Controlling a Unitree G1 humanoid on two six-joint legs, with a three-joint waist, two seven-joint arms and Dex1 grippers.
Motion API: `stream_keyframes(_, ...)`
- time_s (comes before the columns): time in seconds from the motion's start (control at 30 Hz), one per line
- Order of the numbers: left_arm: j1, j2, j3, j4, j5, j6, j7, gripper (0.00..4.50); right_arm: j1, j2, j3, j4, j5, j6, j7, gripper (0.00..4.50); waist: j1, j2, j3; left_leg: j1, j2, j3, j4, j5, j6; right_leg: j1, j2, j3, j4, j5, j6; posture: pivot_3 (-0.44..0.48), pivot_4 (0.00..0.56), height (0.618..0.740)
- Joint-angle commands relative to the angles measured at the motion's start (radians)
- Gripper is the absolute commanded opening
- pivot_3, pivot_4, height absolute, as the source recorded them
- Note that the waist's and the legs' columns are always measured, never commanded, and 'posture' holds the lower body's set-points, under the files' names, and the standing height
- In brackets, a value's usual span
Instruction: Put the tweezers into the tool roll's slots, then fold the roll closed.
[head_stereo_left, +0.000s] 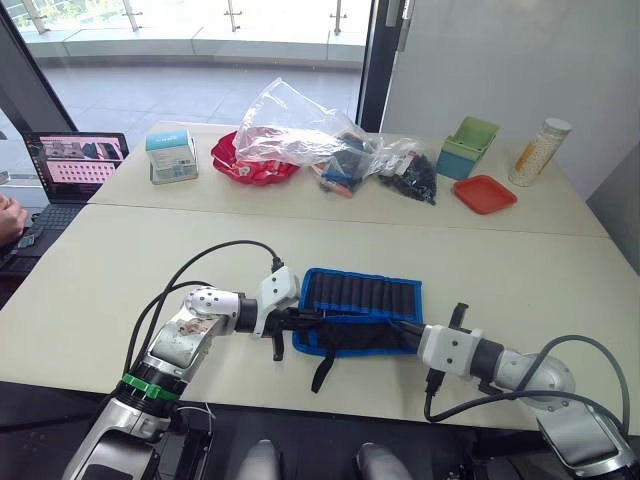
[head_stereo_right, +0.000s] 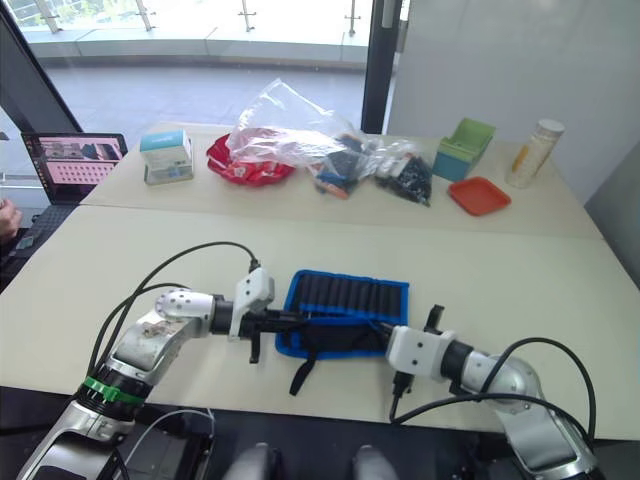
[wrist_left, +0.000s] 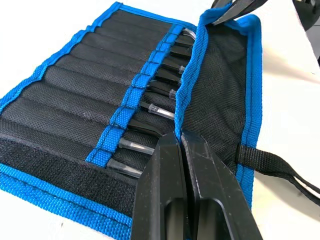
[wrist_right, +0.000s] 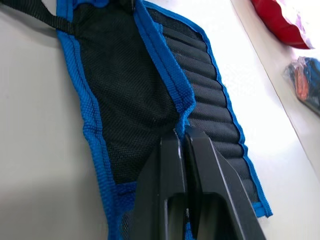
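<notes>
Looking at the tool roll, it's soft, floppy fabric, light, lying near the front edge of the pale table. The tweezers sit in the slots, looking seated. Both grippers, left gripper and right gripper, are pinched closed on the blue-edged flap, probably the best hold. Strap dangles forward. A plastic bag, red tray and laptop sit well apart, beside a big window.
</notes>
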Motion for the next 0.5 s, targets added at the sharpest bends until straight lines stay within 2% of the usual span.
stream_keyframes(0.03, -0.021, -0.012, -0.002, 0.003, 0.025, -0.020, 0.021, 0.00, 0.004, 0.011, -0.050, -0.041, 0.065, 0.060, -0.001, 1.54, 0.001, 0.000, 0.000, 0.000, 0.000, 0.000, 0.000, 0.000, 0.000, 0.000, 0.000, 0.000, 0.000, 0.000, 0.000, 0.000, 0.150, 0.717)
stream_keyframes(0.17, -0.024, -0.025, 0.005, 0.017, 0.033, -0.020, 0.030, 0.00, 0.001, 0.019, -0.062, -0.048, 0.075, 0.100, -0.013, 2.90, 0.002, 0.000, 0.000, 0.000, 0.000, 0.000, 0.000, 0.000, 0.000, 0.000, 0.000, 0.000, 0.000, 0.000, 0.000, 0.000, 0.150, 0.717)
stream_keyframes(0.23, -0.033, -0.040, 0.006, 0.024, 0.038, -0.014, 0.047, 0.00, -0.002, 0.059, -0.094, -0.132, 0.166, 0.203, -0.036, 3.58, 0.002, 0.000, 0.000, 0.000, 0.000, 0.000, 0.000, 0.000, 0.000, 0.000, 0.000, 0.000, 0.000, 0.000, 0.000, 0.000, 0.150, 0.717)
stream_keyframes(0.5, -0.031, -0.051, -0.003, 0.025, 0.049, 0.020, 0.067, 0.00, 0.039, 0.118, -0.146, -0.459, 0.434, 0.547, -0.103, 3.58, 0.010, 0.000, 0.000, 0.000, 0.000, -0.001, 0.000, 0.000, 0.000, 0.000, 0.000, 0.000, 0.000, 0.000, 0.000, 0.000, 0.150, 0.717)
